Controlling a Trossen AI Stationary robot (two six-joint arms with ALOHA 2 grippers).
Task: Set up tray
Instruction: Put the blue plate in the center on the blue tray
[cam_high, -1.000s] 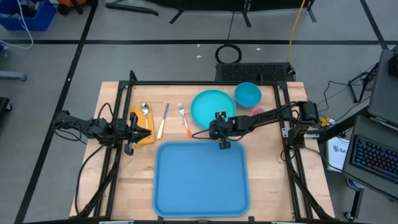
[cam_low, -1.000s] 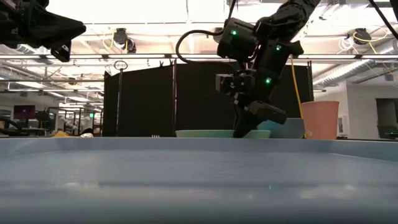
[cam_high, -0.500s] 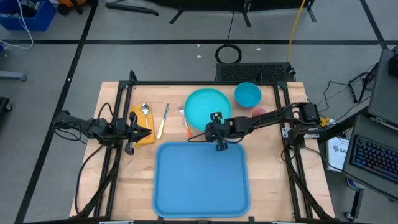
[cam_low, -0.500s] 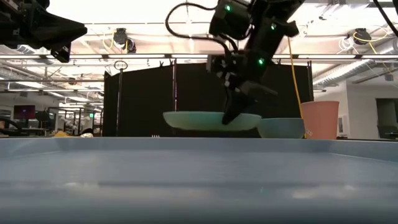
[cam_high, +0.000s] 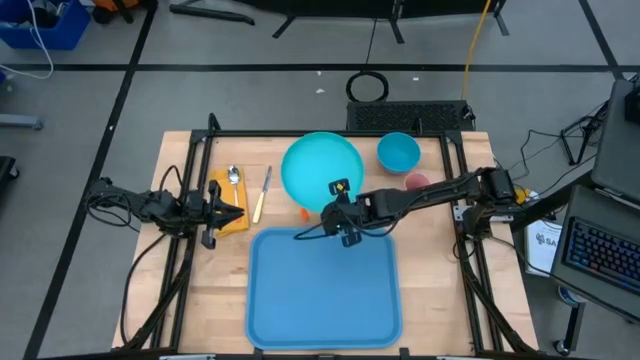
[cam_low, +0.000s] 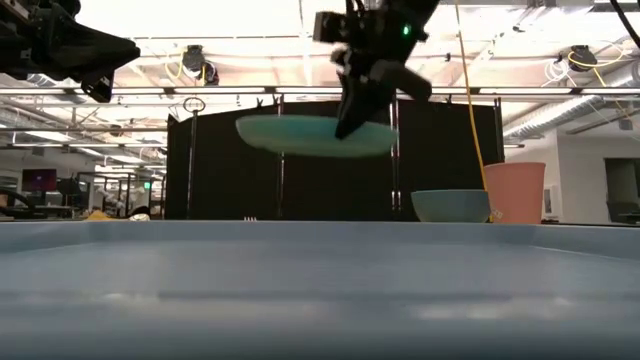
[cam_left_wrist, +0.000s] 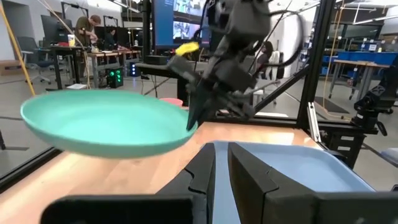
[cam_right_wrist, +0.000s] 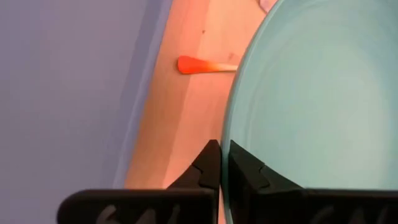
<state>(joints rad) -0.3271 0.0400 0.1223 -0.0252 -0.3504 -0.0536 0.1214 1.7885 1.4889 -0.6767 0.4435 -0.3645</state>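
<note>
Plate (cam_high: 320, 168) in the air, one turquoise round held clear above the table, gripped at its near rim by the right gripper (cam_high: 337, 205), whose fingers are pinched tight on the edge. The low view shows it hanging level, well above the tabletop, and the left wrist view catches the same: plate aloft, dark claw clamped on its rim.

Count it up: one plate, one tray (cam_high: 323, 288), one blue bowl (cam_high: 398, 153), one pink cup (cam_high: 416, 181), one spoon (cam_high: 234, 176), one knife (cam_high: 262, 195), and one fork of which only the orange handle tip (cam_high: 304, 212) peeks out from under the lifted plate. The spoon lies on a yellow napkin (cam_high: 225, 192), partly covered by the left arm.

Tray sits on the near half of the wooden table (cam_high: 440, 280), flat, empty of dishes, its rim just below the right gripper. It is oblong from above, longer from left to right, sides square with the table. Its near edge is almost cut off by the picture's bottom.

Left gripper (cam_high: 236, 211) waits at the table's left side over the napkin; its fingers sit nearly together in its own wrist view, holding nothing.
</note>
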